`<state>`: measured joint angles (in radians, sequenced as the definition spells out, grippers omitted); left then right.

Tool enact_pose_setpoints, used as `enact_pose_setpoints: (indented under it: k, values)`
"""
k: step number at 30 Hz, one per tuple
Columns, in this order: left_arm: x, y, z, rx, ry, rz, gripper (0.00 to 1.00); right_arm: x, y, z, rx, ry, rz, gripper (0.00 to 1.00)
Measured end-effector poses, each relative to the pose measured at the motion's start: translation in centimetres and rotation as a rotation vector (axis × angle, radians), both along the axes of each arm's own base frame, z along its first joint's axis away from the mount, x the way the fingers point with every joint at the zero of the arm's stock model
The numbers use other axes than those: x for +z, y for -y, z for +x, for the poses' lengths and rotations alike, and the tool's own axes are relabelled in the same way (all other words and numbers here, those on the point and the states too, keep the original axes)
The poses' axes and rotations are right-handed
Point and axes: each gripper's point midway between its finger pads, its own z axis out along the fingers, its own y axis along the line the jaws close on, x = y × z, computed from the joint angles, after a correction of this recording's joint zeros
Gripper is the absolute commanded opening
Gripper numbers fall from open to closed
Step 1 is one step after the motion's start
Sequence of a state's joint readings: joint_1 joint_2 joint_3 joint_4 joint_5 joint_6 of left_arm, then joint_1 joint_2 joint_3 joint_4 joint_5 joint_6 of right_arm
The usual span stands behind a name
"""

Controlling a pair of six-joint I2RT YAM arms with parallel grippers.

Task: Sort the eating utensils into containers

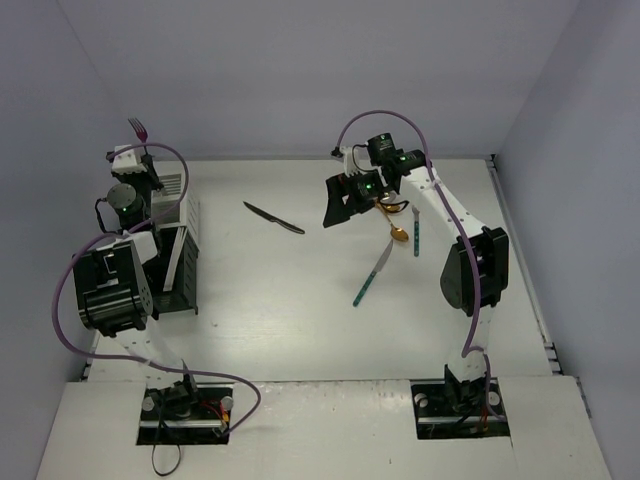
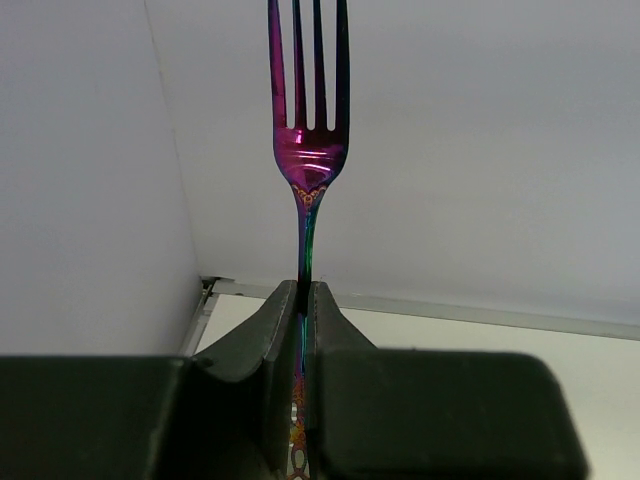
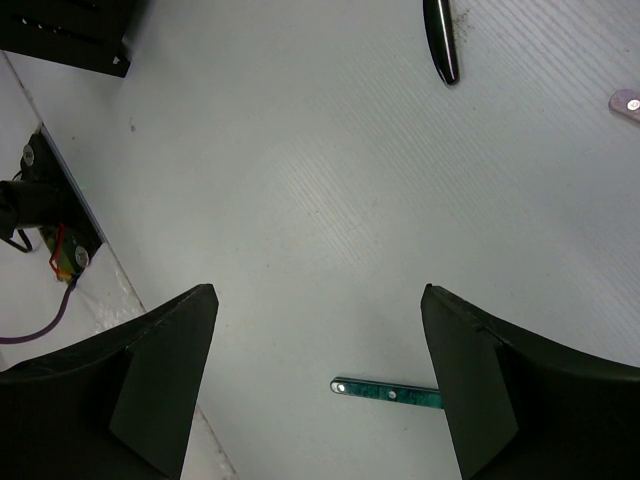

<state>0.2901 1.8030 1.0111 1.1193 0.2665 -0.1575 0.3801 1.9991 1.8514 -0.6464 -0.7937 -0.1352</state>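
Currently the left gripper (image 2: 303, 300) is clamped on the neck of the pink fork (image 2: 308, 150). Its jaws are pressed together on the stem and the tines point upward against the back wall. Overhead, this fork is held in the air at about 10 o'clock from the centre of the table (image 1: 300, 330), near the white caddy (image 1: 172, 185). The black caddy (image 1: 178, 268) lies just nearer than the white one, at about 9 o'clock. Both caddies are partly hidden by the left arm, and their contents cannot be made out.

The right gripper (image 3: 318, 300) has its jaws wide apart with nothing between them, facing bare table surface. Overhead it hangs at about 12 to 1 o'clock.

Loose items on the table:
- The black knife (image 1: 273, 217) lies flat and diagonal at about 11 o'clock, well apart from the other pieces.
- The gold spoon (image 1: 398, 233) is at about 2 o'clock, just beside the right gripper, with its handle end hidden under it.
- The teal-handled knife (image 1: 370, 275) lies diagonal at about 3 o'clock, its far end near the spoon bowl.
- A second teal-handled piece (image 1: 416, 238) sits just right of the spoon; whether it is a knife or a fork cannot be told.

The right wrist view shows the end of a teal handle just beside the right-hand finger.
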Motion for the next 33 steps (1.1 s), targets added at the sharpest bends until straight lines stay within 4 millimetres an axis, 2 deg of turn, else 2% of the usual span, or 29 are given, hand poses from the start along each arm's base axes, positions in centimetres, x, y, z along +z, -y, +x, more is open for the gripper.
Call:
enact_pose_setpoints:
  k: [3,6,7,9,11,12,14,18,22,24,26,30,32,33]
  values:
    - [0.0,0.1,0.0,-0.006,0.001,-0.011,0.02,-0.1,0.0,0.0,0.000,-0.001,-0.001,0.81]
    - [0.2,0.1,0.1,-0.010,0.003,-0.016,0.09,-0.1,0.0,-0.1,0.001,-0.003,-0.001,0.81]
    - [0.3,0.1,0.2,-0.010,0.005,-0.017,0.14,-0.1,0.0,-0.1,0.001,-0.003,-0.001,0.81]
    - [0.5,0.2,0.2,-0.011,0.009,-0.021,0.33,-0.1,0.0,-0.1,0.001,-0.004,-0.001,0.81]
    - [0.5,0.2,0.2,-0.012,0.010,-0.025,0.47,-0.2,0.0,-0.1,0.000,-0.004,-0.002,0.81]
    - [0.5,0.2,0.2,-0.012,0.010,-0.029,0.50,-0.2,0.1,-0.1,0.000,-0.005,-0.002,0.81]
    - [0.5,0.2,0.2,-0.013,0.011,-0.034,0.54,-0.2,0.0,-0.1,0.001,-0.005,-0.002,0.81]
    - [0.9,0.2,0.1,-0.014,0.017,-0.035,0.58,-0.2,0.1,-0.1,0.000,-0.005,-0.001,0.81]
    - [2.7,0.1,-0.4,-0.011,0.041,-0.032,0.59,-0.3,0.1,-0.1,0.000,-0.009,-0.003,0.81]
    - [5.0,-0.2,-0.6,-0.007,0.075,-0.023,0.60,-0.4,0.1,-0.2,0.000,-0.010,-0.003,0.81]
    - [8.4,-0.6,-0.9,-0.016,0.099,-0.018,0.62,-0.4,0.1,-0.2,-0.001,-0.011,-0.004,0.81]
    - [17.6,-1.4,-2.2,-0.035,0.126,-0.007,0.65,-0.5,0.8,-0.4,-0.007,-0.010,-0.012,0.81]
    - [23.0,-1.3,-3.5,-0.050,0.145,0.019,0.71,-0.6,1.5,-0.4,-0.020,-0.002,-0.029,0.81]
    - [25.1,-1.0,-4.4,-0.055,0.149,0.035,0.71,-0.6,2.0,-0.4,-0.027,0.004,-0.038,0.80]
